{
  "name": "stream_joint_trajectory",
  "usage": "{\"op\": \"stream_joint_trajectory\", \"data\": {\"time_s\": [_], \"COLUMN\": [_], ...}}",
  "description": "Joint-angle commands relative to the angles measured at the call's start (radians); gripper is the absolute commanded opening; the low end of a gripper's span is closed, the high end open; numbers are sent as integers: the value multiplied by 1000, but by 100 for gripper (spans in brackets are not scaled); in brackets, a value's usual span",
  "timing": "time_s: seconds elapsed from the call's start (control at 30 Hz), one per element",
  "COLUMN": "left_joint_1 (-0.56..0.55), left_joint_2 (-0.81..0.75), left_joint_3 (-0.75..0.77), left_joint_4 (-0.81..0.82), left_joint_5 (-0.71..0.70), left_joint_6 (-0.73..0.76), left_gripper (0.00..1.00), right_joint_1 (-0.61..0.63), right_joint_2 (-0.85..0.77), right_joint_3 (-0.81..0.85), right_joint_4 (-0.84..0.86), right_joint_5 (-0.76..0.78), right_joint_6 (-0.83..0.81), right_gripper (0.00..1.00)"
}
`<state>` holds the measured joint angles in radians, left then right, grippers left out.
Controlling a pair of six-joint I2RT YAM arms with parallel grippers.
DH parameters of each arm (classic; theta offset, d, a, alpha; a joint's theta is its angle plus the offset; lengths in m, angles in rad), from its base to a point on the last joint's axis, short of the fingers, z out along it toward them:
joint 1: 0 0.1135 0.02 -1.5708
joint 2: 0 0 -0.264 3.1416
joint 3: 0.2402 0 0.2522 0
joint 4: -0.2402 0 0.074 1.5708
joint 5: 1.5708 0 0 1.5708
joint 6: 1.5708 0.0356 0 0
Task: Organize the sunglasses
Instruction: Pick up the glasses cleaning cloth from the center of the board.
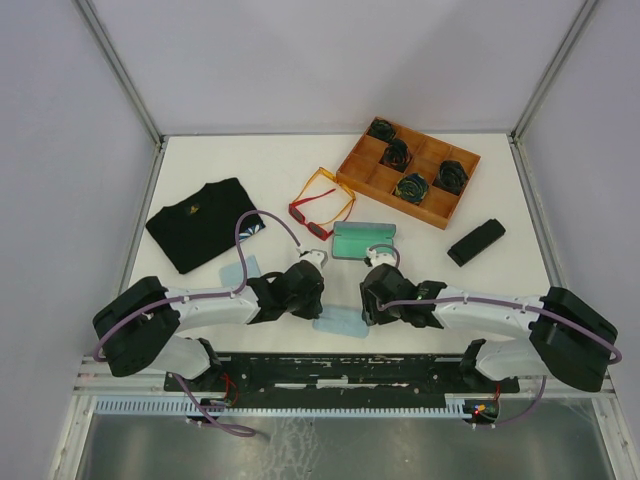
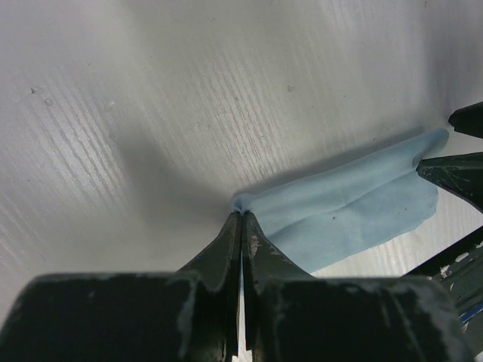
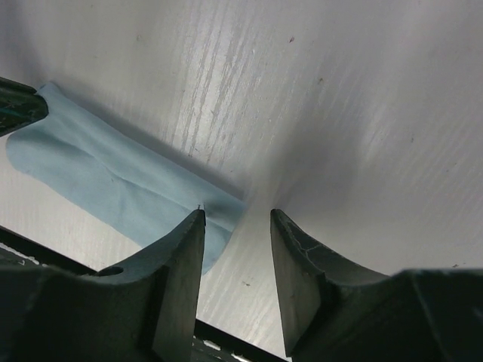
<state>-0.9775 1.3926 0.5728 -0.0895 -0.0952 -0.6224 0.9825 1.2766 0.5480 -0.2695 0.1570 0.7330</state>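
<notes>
Left claw (image 2: 241, 217) pinches one corner of the cloth (image 2: 347, 207) against the surface (image 2: 151, 113). Right claw (image 3: 238, 220), spread, straddles the opposite corner, probably to fold it. The red sunglasses (image 1: 312, 216) and orange sunglasses (image 1: 336, 186) lie beyond, beside the open case (image 1: 363, 240).

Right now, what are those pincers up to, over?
Left pincer shut on a corner of the light blue cloth. Right pincer open over its other end. Red plastic sunglasses and translucent orange pair lie untouched farther out.
</notes>
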Motion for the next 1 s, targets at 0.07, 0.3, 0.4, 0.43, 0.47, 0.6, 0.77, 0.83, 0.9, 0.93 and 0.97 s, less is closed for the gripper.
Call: {"op": "stream_joint_trajectory", "data": {"time_s": [0.07, 0.3, 0.4, 0.43, 0.47, 0.6, 0.77, 0.83, 0.9, 0.93, 0.97], "left_joint_1": [-4, -4, -3, -4, -3, -3, -3, -3, -3, -3, -3], "left_joint_2": [-11, -3, 0, 1, 2, 3, 5, 6, 5, 4, 4], "left_joint_3": [-7, -5, -3, -2, -2, -4, -3, -3, -5, -5, -7], "left_joint_4": [11, 12, 14, 13, 12, 13, 14, 14, 14, 13, 14], "left_joint_5": [-16, -17, -17, -17, -17, -17, -17, -19, -18, -20, -21], "left_joint_6": [41, 41, 41, 42, 42, 41, 41, 43, 43, 43, 42], "left_gripper": [3, 3, 3, 3, 3, 3, 3, 3, 3, 3, 3], "right_joint_1": [-9, -21, -25, -26, -25, -28, -29, -30, -31, -31, -32], "right_joint_2": [17, 17, 24, 27, 29, 43, 61, 66, 69, 69, 68], "right_joint_3": [33, 17, 15, 16, 16, 20, 21, 23, 23, 21, 21], "right_joint_4": [74, 92, 94, 96, 96, 87, 82, 83, 83, 83, 83], "right_joint_5": [-1, -13, -27, -31, -35, -46, -54, -53, -48, -45, -40], "right_joint_6": [20, 31, 31, 31, 31, 34, 38, 39, 40, 40, 39], "right_gripper": [48, 44, 42, 42, 42, 41, 40, 37, 33, 31, 29]}}
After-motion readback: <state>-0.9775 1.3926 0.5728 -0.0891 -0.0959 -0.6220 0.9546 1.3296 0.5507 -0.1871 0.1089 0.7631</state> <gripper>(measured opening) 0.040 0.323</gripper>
